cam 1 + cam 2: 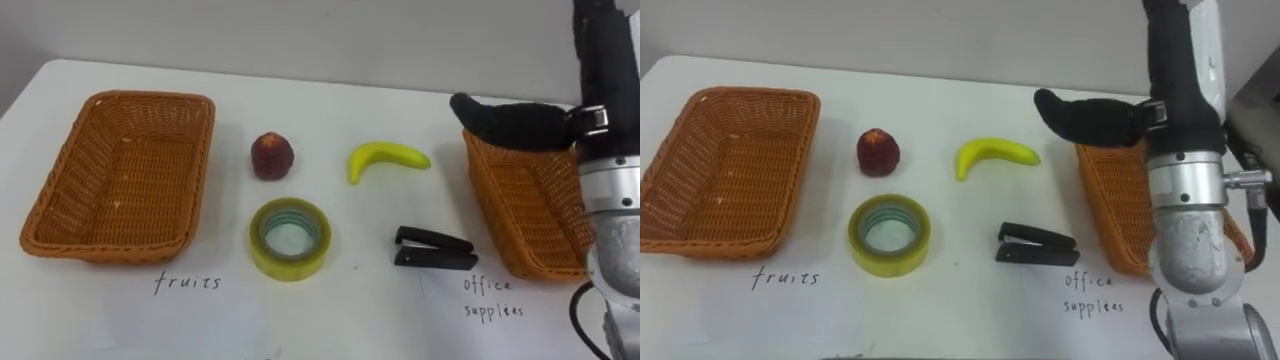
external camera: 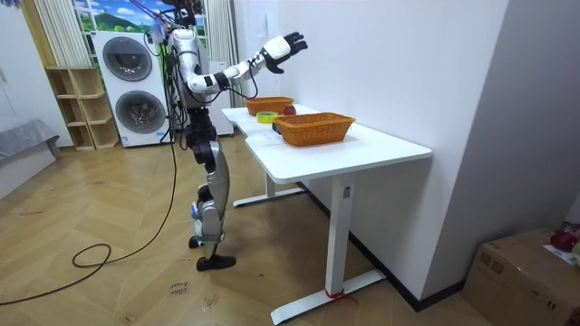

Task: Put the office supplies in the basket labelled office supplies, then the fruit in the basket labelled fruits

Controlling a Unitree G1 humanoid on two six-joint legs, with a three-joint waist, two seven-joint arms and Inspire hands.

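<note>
I count one left basket, one right basket, one peach, one banana, one tape roll and one stapler. Right hand is up over the right basket, fingers straight, empty.

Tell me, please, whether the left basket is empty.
Empty: the left basket shows bare wicker; the red fruit and banana lie on the table.

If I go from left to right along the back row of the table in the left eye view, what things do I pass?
Left basket → red fruit → banana → right basket. The right robot hand hangs over that last basket's far rim, so I give it no place of its own.
</note>
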